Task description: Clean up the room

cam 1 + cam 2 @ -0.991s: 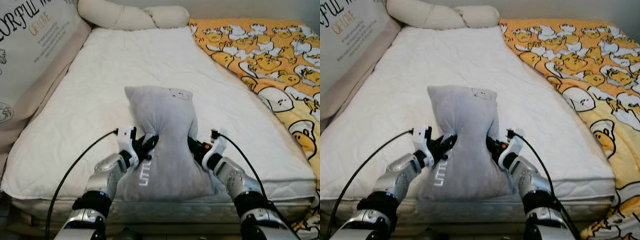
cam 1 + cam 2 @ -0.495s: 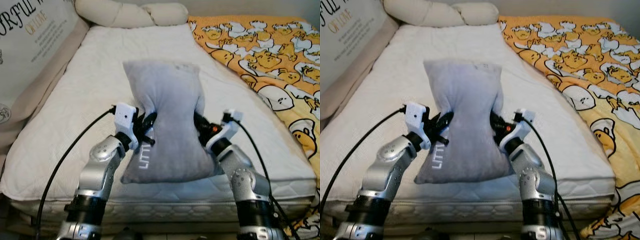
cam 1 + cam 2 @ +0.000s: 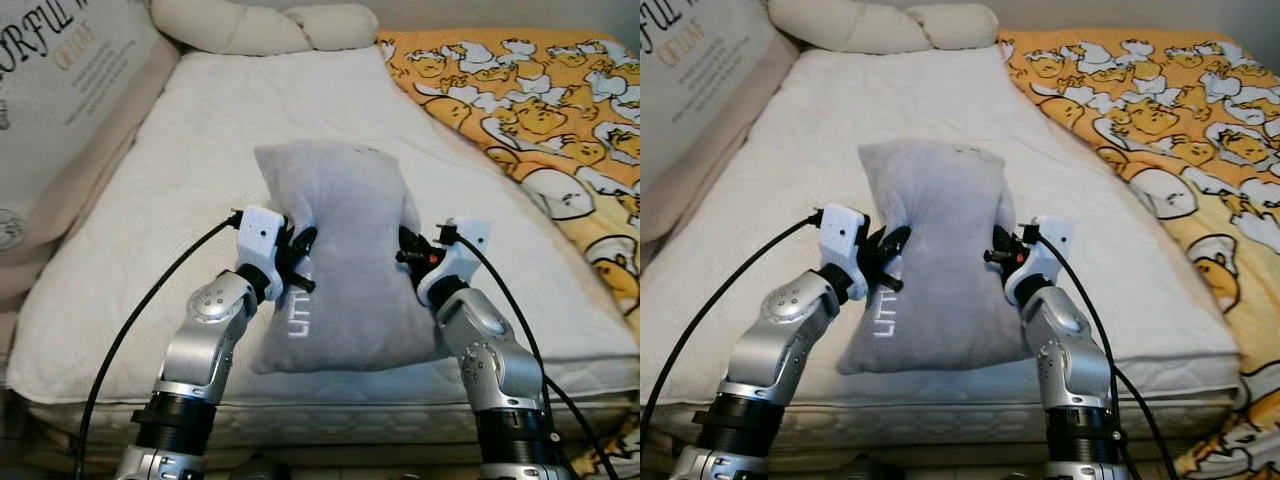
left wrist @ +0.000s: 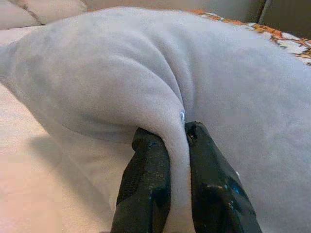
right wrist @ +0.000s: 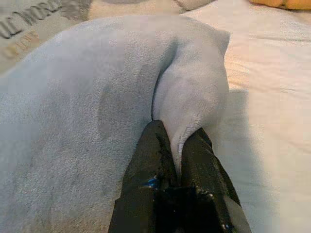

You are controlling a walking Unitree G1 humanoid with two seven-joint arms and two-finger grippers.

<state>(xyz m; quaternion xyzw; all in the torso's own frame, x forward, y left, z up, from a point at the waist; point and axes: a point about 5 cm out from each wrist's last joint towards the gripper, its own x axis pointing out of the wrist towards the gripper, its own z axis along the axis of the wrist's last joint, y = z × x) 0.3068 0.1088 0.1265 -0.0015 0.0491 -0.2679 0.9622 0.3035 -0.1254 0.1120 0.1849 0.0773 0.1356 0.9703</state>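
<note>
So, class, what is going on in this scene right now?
The robot holds a grey pillow with both arms over a white mattress. The left gripper and the right gripper each pinch a fold of fabric on opposite sides. A yellow patterned blanket lies along the robot's right of the bed.

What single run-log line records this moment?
left pincer: shut on grey pillow | right pincer: shut on grey pillow | pillow over white mattress

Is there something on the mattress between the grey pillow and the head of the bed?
Nothing visible. The left gripper and right gripper pinch the grey pillow by its sides. Beyond it the mattress is bare up to the cream bolster.
</note>
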